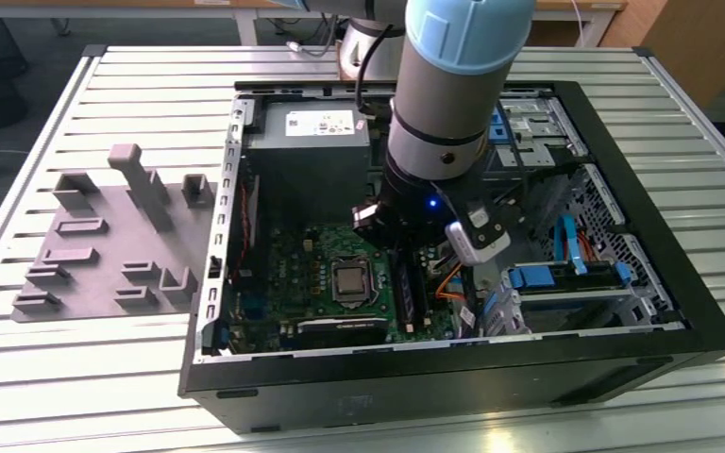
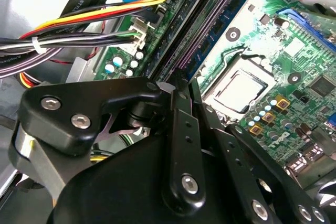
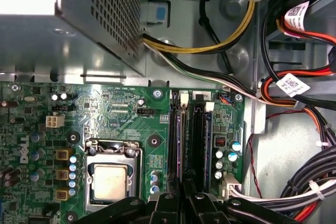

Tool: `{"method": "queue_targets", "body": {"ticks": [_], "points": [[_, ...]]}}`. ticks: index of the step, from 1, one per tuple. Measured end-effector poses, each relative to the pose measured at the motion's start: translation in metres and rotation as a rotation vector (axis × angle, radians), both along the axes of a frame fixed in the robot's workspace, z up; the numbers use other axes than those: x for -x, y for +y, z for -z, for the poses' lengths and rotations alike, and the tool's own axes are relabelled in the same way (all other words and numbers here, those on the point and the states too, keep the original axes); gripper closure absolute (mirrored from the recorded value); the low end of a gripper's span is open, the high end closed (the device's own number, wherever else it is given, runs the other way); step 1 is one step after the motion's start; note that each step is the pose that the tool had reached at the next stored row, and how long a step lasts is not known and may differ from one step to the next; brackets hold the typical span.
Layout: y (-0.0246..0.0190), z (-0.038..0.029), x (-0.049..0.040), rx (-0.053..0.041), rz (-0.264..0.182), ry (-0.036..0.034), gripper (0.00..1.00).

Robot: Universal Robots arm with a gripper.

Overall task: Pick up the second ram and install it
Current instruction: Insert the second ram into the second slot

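1. Step in hand: judged to be the install, not the pick-up. The arm (image 1: 451, 94) reaches down into the open computer case (image 1: 665, 311), which stands on the slatted surface (image 1: 86, 377).

2. Position: in both wrist views the gripper (image 3: 184, 184) (image 2: 176, 85) hangs over the memory slots just beside the processor socket (image 3: 110, 179) (image 2: 239, 90).

3. Task item: the second ram (image 3: 179, 135) appears to stand on edge in the slot nearest the socket, running in under the gripper. 1 further stick (image 3: 207, 135) appears to sit in the slot beyond it, farther from the socket.

4. Jaws: they are drawn close in line with that slot. Whether they pinch the stick or only bear on its top edge cannot be told.

5. Requirement, as a judgement: seating calls for straight pressure along the slot line and both end clips catching. Clip state is not discernible.

6. Markings: a white label (image 1: 318, 123) is on the power supply, well beyond the socket. 2 white barcode tags (image 3: 296, 17) (image 3: 291, 85) hang on cables. White lettering (image 3: 23, 150) is on the board edge. None is transcribed.
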State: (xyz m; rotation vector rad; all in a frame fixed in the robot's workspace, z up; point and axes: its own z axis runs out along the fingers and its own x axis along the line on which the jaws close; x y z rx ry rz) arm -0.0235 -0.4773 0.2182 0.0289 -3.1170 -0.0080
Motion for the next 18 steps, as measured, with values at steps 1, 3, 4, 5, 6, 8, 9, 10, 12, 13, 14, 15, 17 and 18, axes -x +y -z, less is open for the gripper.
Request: {"method": "queue_targets", "body": {"ticks": [1, 3, 4, 5, 6, 8, 9, 10, 12, 13, 14, 15, 17, 18], "points": [[0.0000, -0.0006, 0.0000, -0.0002, 0.000, 0.0000, 0.86], [0.0000, -0.0016, -0.0001, -0.0002, 0.001, 0.0001, 0.86], [0.0000, -0.0017, -0.0002, -0.0003, 0.002, 0.0001, 0.86], [0.0000, -0.0017, -0.0004, -0.0002, 0.005, 0.0001, 0.86], [0.0000, -0.0017, -0.0005, 0.0003, 0.012, 0.0002, 0.86], [0.0000, -0.0018, -0.0006, 0.0011, 0.031, 0.0002, 0.86], [0.0000, -0.0018, -0.0008, 0.0013, 0.040, 0.0003, 0.86], [0.0000, -0.0018, -0.0009, 0.0013, 0.046, 0.0002, 0.86], [0.0001, -0.0016, -0.0009, 0.0013, 0.047, 0.0002, 0.86], [0.0001, -0.0012, -0.0009, 0.0012, 0.047, 0.0003, 0.86], [0.0001, -0.0008, -0.0009, 0.0013, 0.047, 0.0003, 0.86], [0.0001, -0.0004, -0.0009, 0.0013, 0.047, 0.0003, 0.86], [0.0002, 0.0003, -0.0009, 0.0013, 0.047, 0.0003, 0.86], [0.0004, 0.0005, -0.0009, 0.0012, 0.047, 0.0003, 0.86]]}}
